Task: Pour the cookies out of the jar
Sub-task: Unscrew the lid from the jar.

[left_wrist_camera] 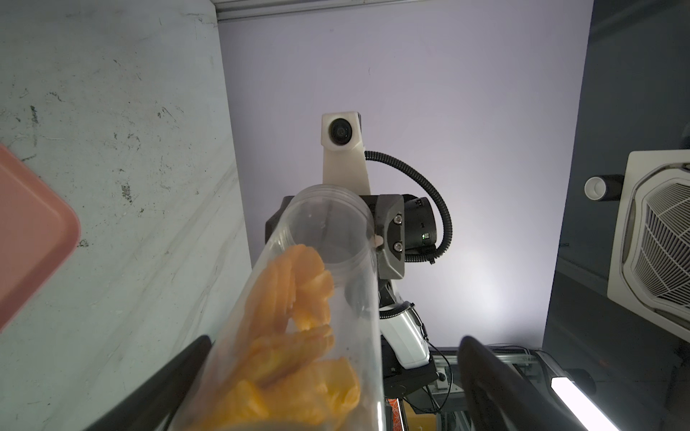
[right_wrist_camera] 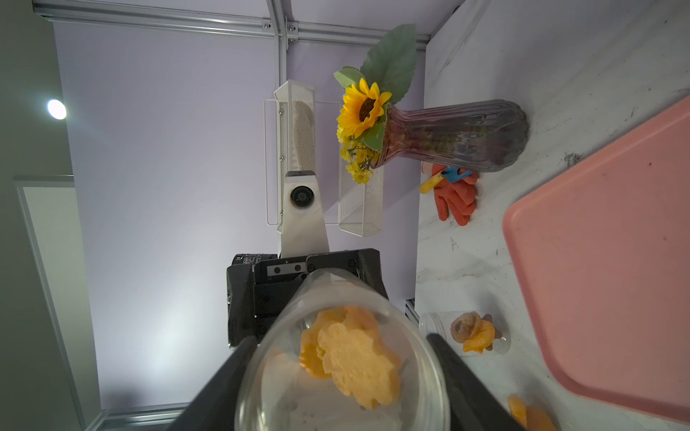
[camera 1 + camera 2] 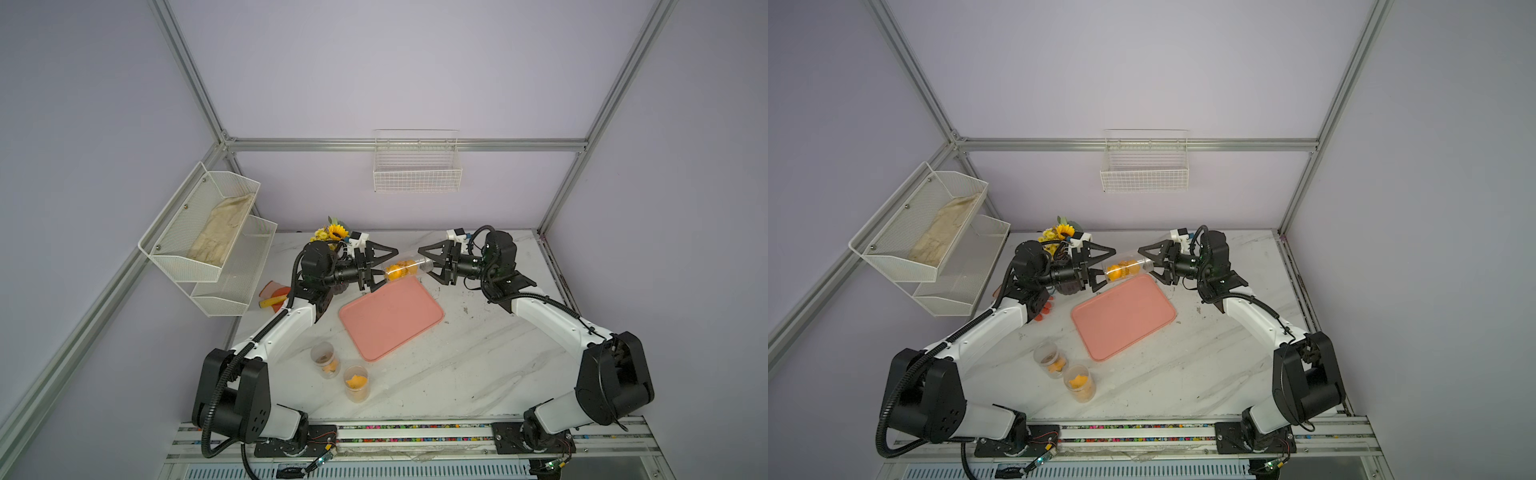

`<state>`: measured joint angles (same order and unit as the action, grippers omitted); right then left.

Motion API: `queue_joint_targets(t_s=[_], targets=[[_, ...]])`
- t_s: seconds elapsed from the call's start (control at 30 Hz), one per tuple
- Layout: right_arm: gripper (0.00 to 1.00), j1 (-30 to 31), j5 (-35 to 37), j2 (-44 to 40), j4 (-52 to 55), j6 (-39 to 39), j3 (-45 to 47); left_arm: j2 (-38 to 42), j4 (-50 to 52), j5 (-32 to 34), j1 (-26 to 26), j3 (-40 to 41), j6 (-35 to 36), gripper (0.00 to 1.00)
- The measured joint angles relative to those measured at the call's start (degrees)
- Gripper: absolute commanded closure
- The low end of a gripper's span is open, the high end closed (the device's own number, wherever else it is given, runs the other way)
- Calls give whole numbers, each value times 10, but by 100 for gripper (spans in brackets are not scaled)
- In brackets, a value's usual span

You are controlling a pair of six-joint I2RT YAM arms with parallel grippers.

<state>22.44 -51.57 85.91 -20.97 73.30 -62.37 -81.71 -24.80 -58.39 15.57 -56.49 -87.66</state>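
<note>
One jar [image 3: 417, 264] of cookies [image 3: 400, 268] is clamped by the right gripper [image 3: 429, 264]; the left gripper [image 3: 384, 268] is held wide; two spare jars [image 3: 325, 360] are stood apart.

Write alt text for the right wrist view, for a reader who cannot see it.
The right gripper clamps a clear plastic jar holding orange-yellow flower-shaped cookies. Nearby on the white marble table are a pink plastic tray and a ribbed glass vase of sunflowers.
</note>
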Motion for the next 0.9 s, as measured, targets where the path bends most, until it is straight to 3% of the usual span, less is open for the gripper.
queue_joint_targets(t_s=[0.43, 0.67, 0.8, 0.9], targets=[[36, 25, 84, -23, -42, 16, 36, 0, 12, 76, 14, 11, -26, 32], [36, 25, 86, -25, -47, 23, 38, 0, 7, 76, 14, 11, -28, 36], [30, 25, 81, -25, -47, 22, 38, 0, 5, 70, 10, 11, -26, 37], [14, 26, 73, -24, -27, 3, 31, 0, 5, 56, 4, 11, -19, 37]])
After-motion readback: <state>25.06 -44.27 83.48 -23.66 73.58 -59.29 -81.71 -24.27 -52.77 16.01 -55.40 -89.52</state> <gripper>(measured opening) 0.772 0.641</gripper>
